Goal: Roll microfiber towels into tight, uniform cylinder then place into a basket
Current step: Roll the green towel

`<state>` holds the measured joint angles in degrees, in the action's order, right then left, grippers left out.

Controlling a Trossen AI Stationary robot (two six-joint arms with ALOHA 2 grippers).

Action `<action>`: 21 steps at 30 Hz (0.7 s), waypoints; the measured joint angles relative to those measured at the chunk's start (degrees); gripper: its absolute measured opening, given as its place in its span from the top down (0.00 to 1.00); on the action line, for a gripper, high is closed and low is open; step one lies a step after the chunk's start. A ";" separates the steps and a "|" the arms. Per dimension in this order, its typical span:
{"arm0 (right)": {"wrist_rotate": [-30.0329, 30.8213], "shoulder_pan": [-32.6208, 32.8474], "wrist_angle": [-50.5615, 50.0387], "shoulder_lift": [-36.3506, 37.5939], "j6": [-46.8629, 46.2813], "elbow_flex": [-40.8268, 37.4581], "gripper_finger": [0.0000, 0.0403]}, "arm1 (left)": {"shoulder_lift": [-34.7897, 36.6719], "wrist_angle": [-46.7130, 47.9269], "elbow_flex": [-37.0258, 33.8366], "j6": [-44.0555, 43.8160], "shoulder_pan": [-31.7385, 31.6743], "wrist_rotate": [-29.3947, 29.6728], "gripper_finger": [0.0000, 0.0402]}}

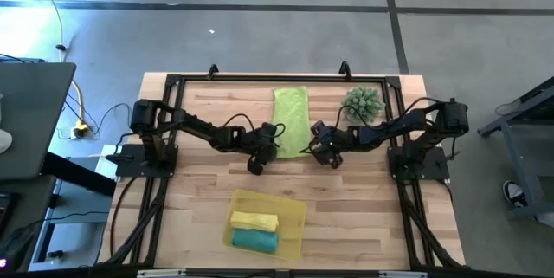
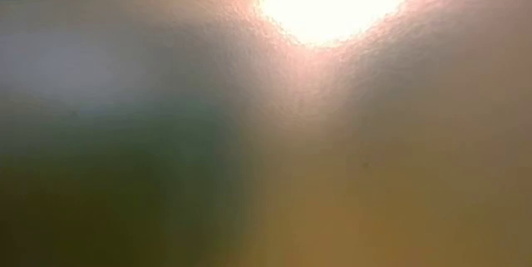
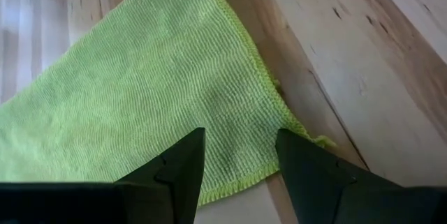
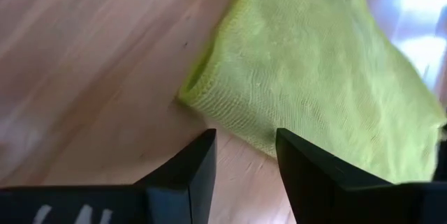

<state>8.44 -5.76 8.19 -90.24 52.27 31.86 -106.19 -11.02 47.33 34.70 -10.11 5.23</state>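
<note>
Altogether three towels: two rolled, yellow [image 1: 254, 220] and teal [image 1: 254, 240], in one basket [image 1: 294, 213]; one lime towel [image 1: 291, 113] flat between two partly open pincers, left [image 1: 275, 139] and right [image 1: 313, 145].

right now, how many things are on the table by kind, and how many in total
soft microfiber towels: 3 (lime green flat one, bright yellow rolled one, teal rolled one)
shallow yellow see-through basket: 1
spiky green ball-shaped plant: 1
total: 5
</note>
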 joint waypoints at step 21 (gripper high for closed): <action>-2.30 3.26 0.39 -0.63 11.92 0.17 0.46 | -0.11 0.10 -0.07 -6.06 0.00 -0.02 0.58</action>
<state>6.14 -2.50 8.57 -90.87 64.19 32.03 -106.30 -10.92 47.27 28.64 -10.11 5.21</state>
